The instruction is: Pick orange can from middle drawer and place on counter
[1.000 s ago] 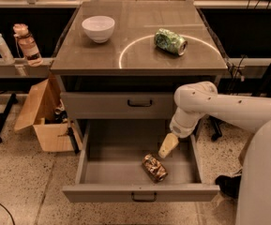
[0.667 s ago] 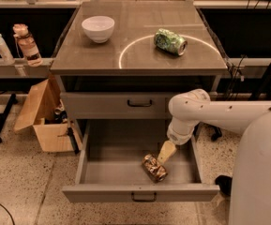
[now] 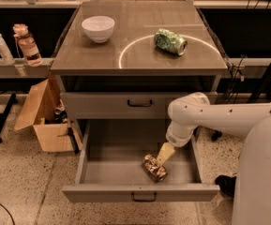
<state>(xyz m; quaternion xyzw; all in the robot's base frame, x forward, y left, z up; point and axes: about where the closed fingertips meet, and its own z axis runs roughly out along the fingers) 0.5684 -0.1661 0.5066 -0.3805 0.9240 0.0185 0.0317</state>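
The orange can (image 3: 154, 168) lies on its side in the open middle drawer (image 3: 111, 170), right of centre and near the front panel. It is dented and mottled orange-brown. My gripper (image 3: 163, 154) reaches down into the drawer from the right. Its pale tip is at the can's upper right end, touching it or nearly so. The white arm (image 3: 205, 118) crosses over the drawer's right side. The counter (image 3: 135, 55) above is glossy grey-brown with a thin white circle line.
A green can (image 3: 170, 41) lies on the counter inside the circle, and a white bowl (image 3: 98, 28) stands at the back left. The top drawer (image 3: 139, 104) is shut. A cardboard box (image 3: 46, 121) sits on the floor to the left, with bottles (image 3: 26, 43) on a rail above.
The arm has swung left and lowered. The gripper has moved from the drawer's right side down to the orange can. The can has not visibly moved.
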